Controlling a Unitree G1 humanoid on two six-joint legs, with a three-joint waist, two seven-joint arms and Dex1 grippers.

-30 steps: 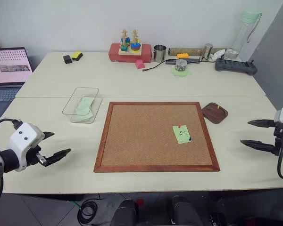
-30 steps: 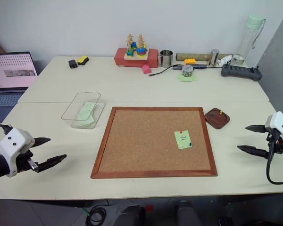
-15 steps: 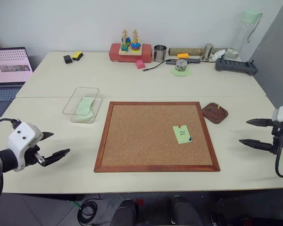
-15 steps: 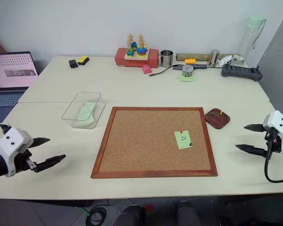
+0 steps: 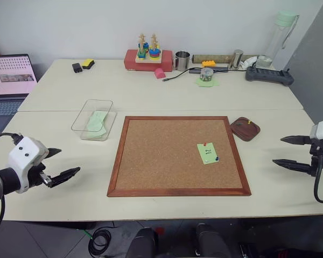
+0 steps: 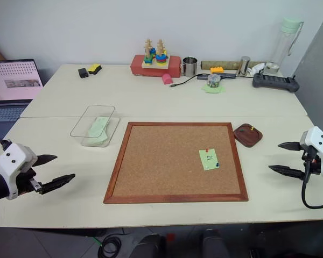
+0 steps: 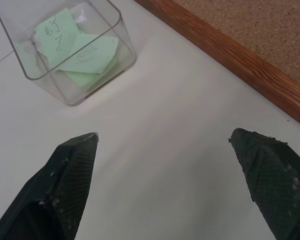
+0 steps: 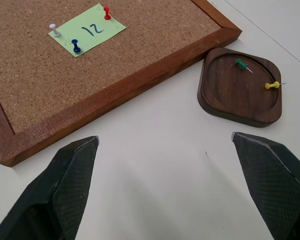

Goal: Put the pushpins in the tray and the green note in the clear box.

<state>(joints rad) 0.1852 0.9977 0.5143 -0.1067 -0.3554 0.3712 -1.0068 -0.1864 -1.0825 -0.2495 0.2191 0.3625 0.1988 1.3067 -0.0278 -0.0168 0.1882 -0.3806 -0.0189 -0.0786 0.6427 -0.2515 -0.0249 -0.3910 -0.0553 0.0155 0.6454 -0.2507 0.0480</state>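
Note:
The green note (image 8: pixel 88 33) marked "12" is pinned to the right part of the corkboard (image 5: pixel 151 161). A red pushpin (image 8: pixel 107 12), a dark blue pushpin (image 8: pixel 76 46) and a white one (image 8: pixel 53 29) stand in it. The dark wooden tray (image 8: pixel 240 95) sits off the board's far right corner and holds a green pin and a yellow pin. Left of the board, the clear box (image 5: pixel 94 107) contains green slips. My left gripper (image 5: pixel 69 161) hovers open at the near left. At the right table edge my right gripper (image 5: pixel 279 150) is open too, and both are empty.
A laptop (image 5: pixel 8 80) sits at the far left. Along the back edge stand a red toy stack (image 5: pixel 148 56), a metal cup (image 5: pixel 182 60), cables, a black device (image 5: pixel 269 75) and a tall clear bottle (image 5: pixel 280 37). Bare table surrounds the board.

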